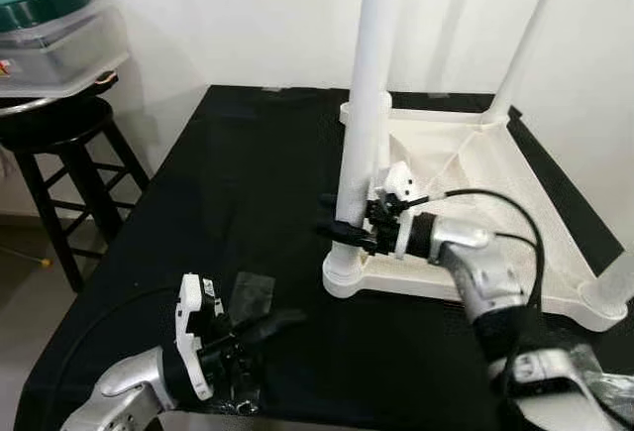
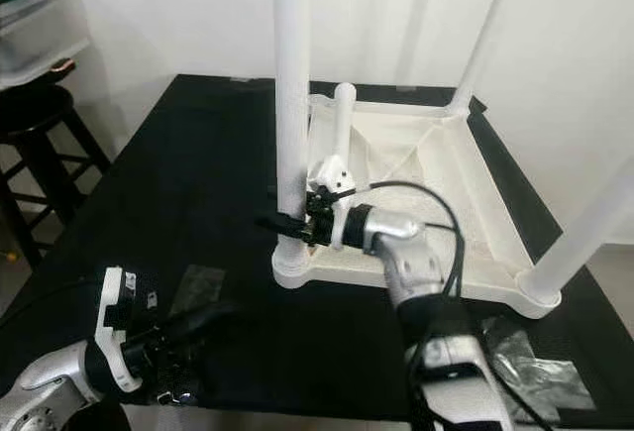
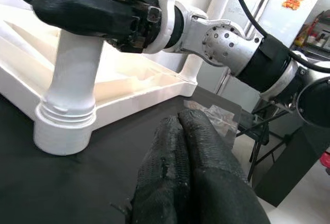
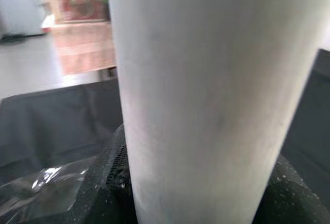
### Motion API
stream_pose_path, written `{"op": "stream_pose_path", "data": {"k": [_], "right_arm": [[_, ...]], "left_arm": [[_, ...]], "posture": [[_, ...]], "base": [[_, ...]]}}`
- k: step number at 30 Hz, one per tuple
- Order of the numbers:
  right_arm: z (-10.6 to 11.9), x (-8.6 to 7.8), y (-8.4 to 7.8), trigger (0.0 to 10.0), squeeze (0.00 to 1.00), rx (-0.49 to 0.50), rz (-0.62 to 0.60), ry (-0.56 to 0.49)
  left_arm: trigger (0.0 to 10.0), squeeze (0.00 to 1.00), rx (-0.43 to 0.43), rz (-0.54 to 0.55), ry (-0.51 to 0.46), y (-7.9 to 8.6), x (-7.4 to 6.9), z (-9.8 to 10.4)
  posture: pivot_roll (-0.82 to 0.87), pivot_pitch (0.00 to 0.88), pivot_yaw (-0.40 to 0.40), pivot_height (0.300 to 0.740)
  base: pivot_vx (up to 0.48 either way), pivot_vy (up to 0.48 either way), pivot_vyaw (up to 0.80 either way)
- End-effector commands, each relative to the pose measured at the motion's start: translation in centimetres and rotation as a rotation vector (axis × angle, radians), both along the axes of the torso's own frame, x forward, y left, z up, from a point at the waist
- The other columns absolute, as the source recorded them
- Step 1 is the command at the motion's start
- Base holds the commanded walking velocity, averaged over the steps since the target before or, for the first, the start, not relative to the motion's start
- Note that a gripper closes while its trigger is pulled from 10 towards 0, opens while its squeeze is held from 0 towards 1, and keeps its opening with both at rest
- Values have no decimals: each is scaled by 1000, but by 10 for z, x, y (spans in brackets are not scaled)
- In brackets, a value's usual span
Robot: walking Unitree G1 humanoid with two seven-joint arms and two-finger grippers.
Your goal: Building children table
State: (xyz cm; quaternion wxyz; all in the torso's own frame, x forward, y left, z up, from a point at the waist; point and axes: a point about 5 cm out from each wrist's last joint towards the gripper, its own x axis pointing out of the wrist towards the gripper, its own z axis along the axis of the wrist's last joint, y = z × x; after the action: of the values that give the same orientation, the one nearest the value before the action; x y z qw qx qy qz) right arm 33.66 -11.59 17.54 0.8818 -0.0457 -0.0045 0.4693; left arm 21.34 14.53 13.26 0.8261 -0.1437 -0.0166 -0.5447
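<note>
With the right gripper (image 1: 342, 229) fingers clenched around the near-corner leg (image 1: 369, 104) of the upturned tabletop (image 1: 495, 203), twist squarely into its socket; left gripper (image 1: 267, 327), fingers pressed together, hovers above the counter (image 1: 248, 173) beside it.

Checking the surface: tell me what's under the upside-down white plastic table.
The upside-down white plastic table lies on a black cloth. The surface beneath that cloth is covered and cannot be seen.
</note>
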Motion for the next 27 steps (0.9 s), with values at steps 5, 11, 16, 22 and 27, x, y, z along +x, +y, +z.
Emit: {"op": "stream_pose_path", "data": {"k": [5, 11, 16, 22, 27], "right_arm": [[-36, -17, 27, 0, 0, -75, -390, 15], [-35, -17, 32, 0, 0, -70, -358, 22], [-33, -17, 31, 10000, 0, -68, -379, 35], [-23, -20, 37, 10000, 1000, 13, -307, 66], [7, -18, 38, 10000, 0, 31, 9, -25]], "left_arm": [[10000, 0, 9, 7, 9, 6, -1, -1], [10000, 0, 22, -3, 6, 6, 1, -1], [10000, 0, 21, 7, 3, 6, 1, -2], [10000, 0, 23, 5, 2, 5, 1, -2], [10000, 0, 20, 5, 1, 3, 1, -2]], "posture": [[-53, 64, 9, 740], [-43, 61, 0, 740], [-38, 56, -5, 740], [-35, 52, -5, 740], [-29, 47, -9, 740]], "base": [[0, 0, 0], [0, 0, 0], [0, 0, 0], [0, 0, 0], [0, 0, 0]]}}
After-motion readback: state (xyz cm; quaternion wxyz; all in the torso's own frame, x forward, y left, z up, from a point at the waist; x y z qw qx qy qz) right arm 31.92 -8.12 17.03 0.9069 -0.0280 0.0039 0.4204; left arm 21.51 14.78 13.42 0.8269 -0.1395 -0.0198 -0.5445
